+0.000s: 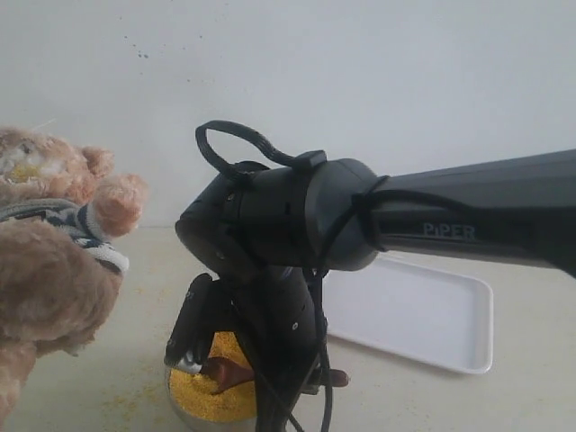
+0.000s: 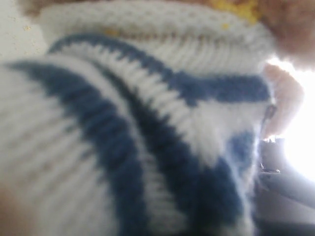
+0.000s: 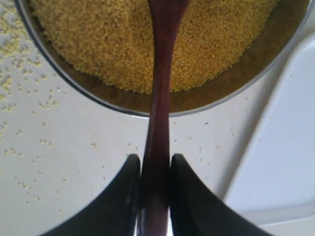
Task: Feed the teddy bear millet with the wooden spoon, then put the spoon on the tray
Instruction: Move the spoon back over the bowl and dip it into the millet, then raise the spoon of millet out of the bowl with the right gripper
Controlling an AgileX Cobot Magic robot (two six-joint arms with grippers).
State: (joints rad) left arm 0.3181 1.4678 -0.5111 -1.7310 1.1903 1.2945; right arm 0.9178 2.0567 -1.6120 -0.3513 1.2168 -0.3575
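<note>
The teddy bear (image 1: 54, 261) fills the left edge of the exterior view, with yellow grains stuck on its muzzle. Its navy-and-white striped shirt (image 2: 147, 128) covers most of the left wrist view and hides the left gripper's jaws. My right gripper (image 3: 155, 160) is shut on the thin handle of the wooden spoon (image 3: 160, 93). The spoon's far end reaches over the millet (image 3: 98, 39) in the round metal bowl (image 3: 74, 83). From outside, the right arm (image 1: 297, 216) points down over that bowl (image 1: 193, 409), and the spoon's oval bowl (image 1: 225, 369) lies on the millet (image 1: 211, 396). The white tray (image 1: 432, 315) lies right of the bowl.
Loose millet grains are scattered on the pale table (image 3: 29, 93) beside the bowl and in front of the bear (image 1: 117, 396). The tray's edge (image 3: 285, 147) runs close to the bowl's rim. A plain white wall stands behind.
</note>
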